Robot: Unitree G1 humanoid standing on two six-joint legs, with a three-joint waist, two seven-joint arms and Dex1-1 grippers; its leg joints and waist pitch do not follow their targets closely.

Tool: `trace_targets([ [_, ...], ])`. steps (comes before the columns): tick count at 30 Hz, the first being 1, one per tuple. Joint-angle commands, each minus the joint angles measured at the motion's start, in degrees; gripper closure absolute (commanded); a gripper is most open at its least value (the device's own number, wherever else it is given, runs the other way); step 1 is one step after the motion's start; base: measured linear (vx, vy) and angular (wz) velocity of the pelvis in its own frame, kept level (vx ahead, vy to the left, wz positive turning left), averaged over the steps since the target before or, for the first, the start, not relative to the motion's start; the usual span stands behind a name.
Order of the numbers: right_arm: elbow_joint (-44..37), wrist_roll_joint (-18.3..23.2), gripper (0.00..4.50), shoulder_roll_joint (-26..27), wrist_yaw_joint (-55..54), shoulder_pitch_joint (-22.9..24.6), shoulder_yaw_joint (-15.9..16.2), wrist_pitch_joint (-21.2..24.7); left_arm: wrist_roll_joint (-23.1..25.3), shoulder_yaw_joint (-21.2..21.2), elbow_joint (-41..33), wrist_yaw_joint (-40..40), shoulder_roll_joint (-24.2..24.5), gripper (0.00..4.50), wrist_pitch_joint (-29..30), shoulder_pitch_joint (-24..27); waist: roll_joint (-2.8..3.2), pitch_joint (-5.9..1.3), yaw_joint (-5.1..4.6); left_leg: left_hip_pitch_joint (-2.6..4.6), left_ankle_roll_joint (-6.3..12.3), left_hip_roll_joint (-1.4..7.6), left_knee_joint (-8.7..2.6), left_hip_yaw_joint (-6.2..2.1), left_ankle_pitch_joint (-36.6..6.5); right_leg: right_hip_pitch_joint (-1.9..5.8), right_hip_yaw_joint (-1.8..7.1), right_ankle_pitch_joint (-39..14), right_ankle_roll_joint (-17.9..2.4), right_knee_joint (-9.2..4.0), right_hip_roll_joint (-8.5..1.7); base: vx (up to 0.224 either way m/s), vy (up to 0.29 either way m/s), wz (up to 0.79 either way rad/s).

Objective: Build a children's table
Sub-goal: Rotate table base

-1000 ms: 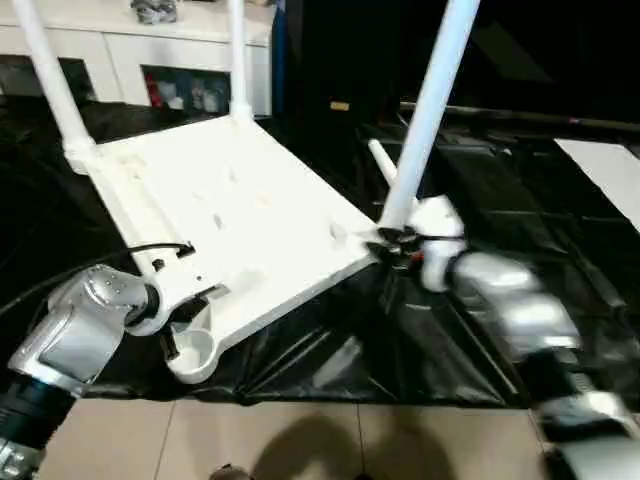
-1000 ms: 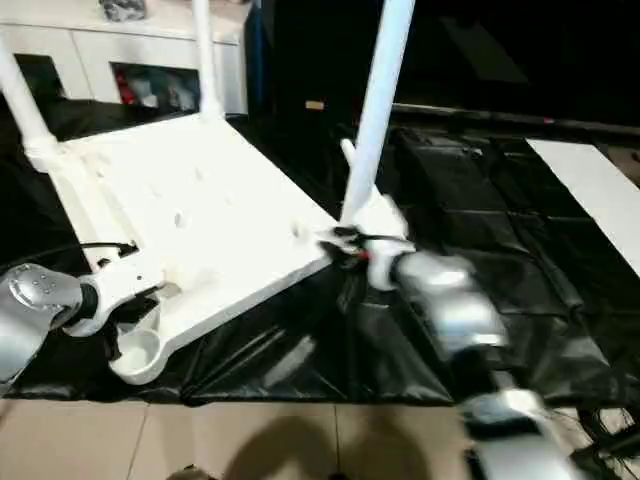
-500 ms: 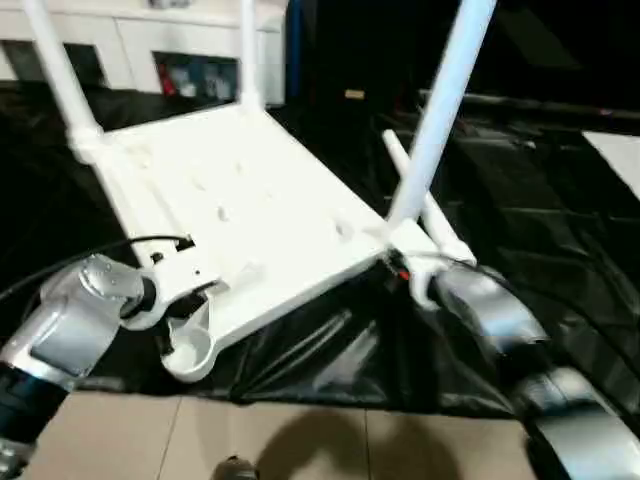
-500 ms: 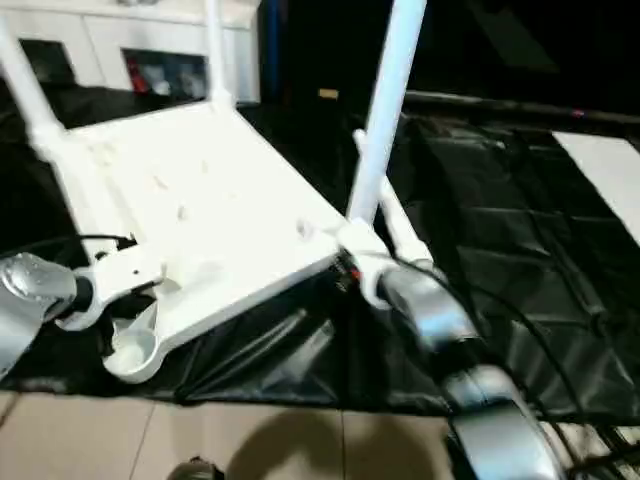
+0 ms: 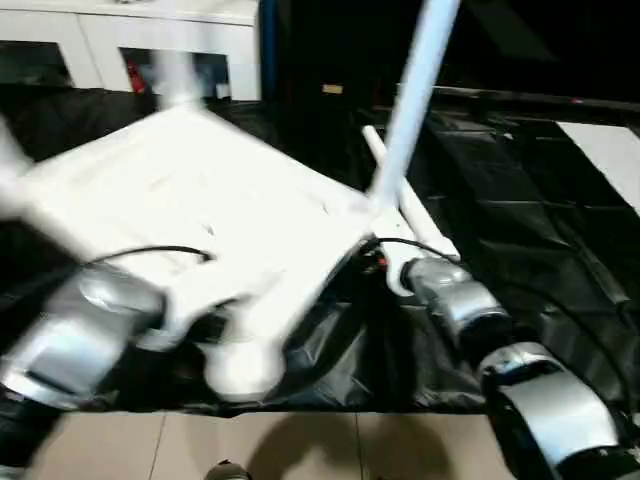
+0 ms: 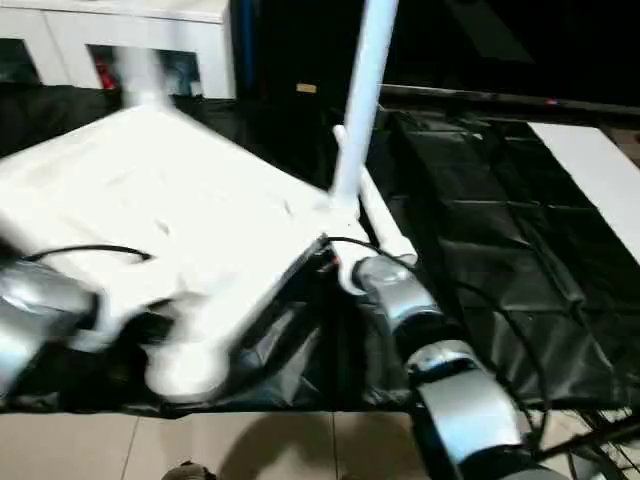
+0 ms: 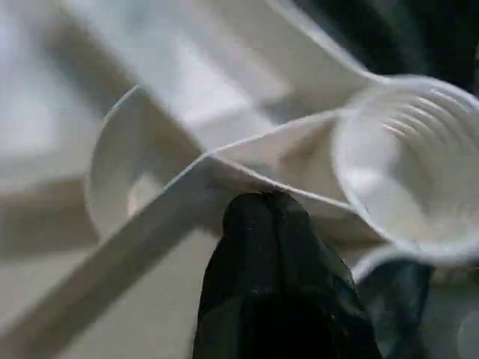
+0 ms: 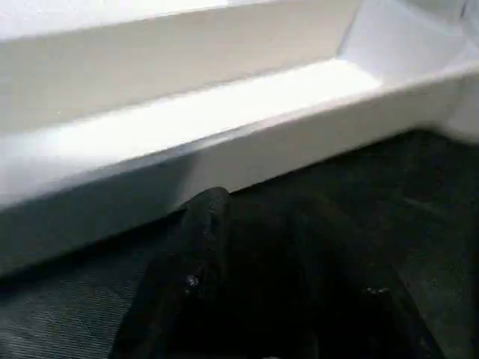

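The white table top (image 5: 180, 220) lies underside up on the black sheet, tilted and blurred. One white leg (image 5: 415, 90) stands in its right corner socket. Two more legs show as blurs at the back (image 5: 175, 75) and far left (image 5: 12, 160). The near corner socket (image 5: 240, 365) is empty; it appears as a threaded cup (image 7: 408, 164). A loose leg (image 5: 420, 215) lies on the sheet behind the right corner. My left gripper (image 5: 205, 325) is shut on a rib of the top beside that socket, one finger (image 7: 273, 254) against the rib. My right gripper (image 8: 277, 217) sits shut under the top's right rim (image 8: 224, 142).
A black sheet (image 5: 520, 230) covers the work area, with tiled floor (image 5: 330, 445) at its near edge. A white cabinet (image 5: 110, 35) stands at the back left. A flat white board (image 5: 610, 160) lies at the far right.
The table top has swung and tilted, its empty near socket shifting right. My right gripper has dropped from the standing leg's base to beneath the top's right corner.
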Motion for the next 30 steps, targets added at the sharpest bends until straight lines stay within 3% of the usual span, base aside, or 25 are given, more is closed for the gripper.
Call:
trace_targets([
  [1,1.4,-0.5,2.94,2.7,1.1,-2.5,1.0,-2.6,0.2,-1.8,0.7,2.5,-3.4,4.50,-1.7,-2.4,0.97,-3.98,0.46,0.17,-1.86,-0.72,-2.99,1.16,-9.3,3.66,2.39,0.6,-12.1,-3.85,-3.32,0.000,0.000,0.00],
  [2,1.4,-0.5,2.94,2.7,1.1,-2.5,1.0,-2.6,0.2,-1.8,0.7,2.5,-3.4,4.50,-1.7,-2.4,1.09,-3.92,0.61,0.43,-1.87,-0.70,-2.94,1.24,-9.9,3.52,2.44,-0.1,-12.1,-4.01,-3.37,0.000,0.000,0.00],
  [4,3.1,-1.1,2.94,3.7,1.1,-3.2,1.0,-4.0,2.7,-1.5,5.6,8.1,-6.6,4.50,-3.9,-4.7,1.07,-3.96,0.63,0.30,-1.84,-0.68,-2.89,1.31,-9.6,3.58,2.52,0.4,-11.9,-3.98,-3.26,0.000,0.000,0.00],
  [9,3.1,-1.2,2.94,2.9,-1.3,-3.3,0.0,-5.4,8.0,-0.8,15.3,17.6,-8.3,4.50,-9.3,-8.2,1.01,-4.08,0.75,0.50,-2.10,-0.56,-2.97,1.15,-10.6,3.59,2.45,-1.2,-10.9,-4.03,-3.29,0.000,0.000,0.00],
  [13,1.2,0.0,2.94,0.7,-4.0,-2.7,-2.7,-6.0,9.7,0.2,19.6,22.0,-7.6,4.50,-12.9,-8.4,1.12,-4.19,1.18,0.84,-2.15,-0.48,-2.87,1.19,-10.8,3.34,2.48,-1.0,-10.5,-4.01,-3.21,0.000,0.000,0.00],
  [14,-0.7,1.1,2.94,-0.4,-4.9,-2.0,-4.4,-5.2,10.2,0.7,20.7,23.5,-7.3,4.50,-15.0,-7.9,1.56,-4.20,1.41,0.88,-2.26,-0.47,-2.84,1.14,-10.6,3.26,2.46,-0.4,-10.6,-3.91,-3.20,0.000,0.000,0.00],
  [15,-1.6,1.6,2.94,-1.0,-5.2,-1.6,-5.2,-4.8,10.1,1.5,21.4,24.5,-7.7,4.50,-15.7,-7.8,1.54,-4.17,1.46,0.87,-2.21,-0.49,-2.79,1.20,-10.7,3.26,2.51,0.1,-10.4,-4.04,-3.09,0.000,0.000,0.00],
  [16,-3.6,2.5,2.94,-1.8,-5.6,-0.8,-6.5,-3.8,9.1,3.2,21.7,25.8,-8.9,4.50,-16.9,-7.4,1.33,-4.33,1.75,1.00,-2.14,-0.47,-2.69,1.26,-10.4,3.28,2.52,1.3,-10.6,-3.82,-3.07,0.000,0.000,0.00],
  [19,-7.8,3.8,2.94,-3.3,-5.1,1.0,-8.0,-2.0,5.5,7.7,21.0,28.0,-12.3,4.50,-17.7,-6.9,1.62,-4.33,2.02,0.91,-2.25,-0.51,-2.61,1.29,-10.3,3.32,2.47,3.0,-10.9,-3.77,-2.99,0.000,0.000,0.00],
  [20,-10.8,5.0,2.94,-4.5,-4.2,1.8,-9.2,-0.8,0.1,13.5,19.4,29.2,-16.7,4.50,-16.9,-6.7,1.84,-4.40,2.19,0.98,-2.22,-0.51,-2.50,1.31,-10.6,3.28,2.51,3.5,-11.3,-3.77,-3.01,0.000,0.000,0.00],
  [22,-11.3,5.1,2.79,-5.2,-4.1,1.6,-9.4,-0.2,-2.1,15.1,18.4,28.3,-17.7,4.30,-16.2,-6.6,1.73,-4.54,2.54,0.96,-2.40,-0.49,-2.42,1.27,-10.6,3.46,2.44,4.3,-11.9,-3.71,-3.03,0.000,0.000,0.00],
  [23,-11.6,5.2,2.69,-5.6,-4.1,1.4,-9.6,0.2,-3.5,15.9,18.0,27.9,-18.2,4.18,-16.0,-6.5,1.56,-4.44,2.53,0.72,-2.40,-0.61,-2.48,1.23,-11.1,3.47,2.31,3.3,-11.8,-3.78,-2.96,0.000,0.000,0.00],
  [26,-8.8,5.2,2.56,-7.7,-4.8,-1.7,-10.5,1.7,-6.4,17.3,16.5,27.9,-19.6,4.04,-15.1,-6.6,1.16,-4.20,2.32,0.96,-2.29,-0.67,-2.54,1.36,-13.4,3.24,2.33,-2.8,-10.6,-4.35,-3.02,0.000,0.000,0.00],
  [27,-6.5,4.7,2.38,-8.7,-6.3,-3.5,-10.8,2.0,-6.4,17.0,16.2,28.0,-19.7,3.91,-15.0,-6.9,0.55,-4.06,2.15,0.80,-2.07,-0.67,-2.59,1.47,-13.6,3.21,2.34,-4.5,-10.0,-4.68,-2.97,0.000,0.000,0.00],
  [28,-4.4,4.3,2.38,-9.8,-7.2,-5.3,-11.2,2.8,-6.0,16.5,16.0,28.0,-19.8,3.91,-15.2,-7.3,0.33,-4.10,2.10,0.82,-2.11,-0.64,-2.55,1.45,-13.5,3.15,2.29,-5.4,-9.9,-4.53,-3.05,0.000,0.000,0.00],
  [30,-3.0,4.0,2.20,-11.0,-8.0,-6.9,-11.6,4.0,-5.4,16.2,15.7,28.1,-20.2,3.71,-15.3,-7.7,0.56,-3.94,1.93,0.73,-2.12,-0.71,-2.48,1.48,-13.6,2.98,2.27,-7.9,-9.1,-4.82,-3.04,0.000,0.000,0.00],
])
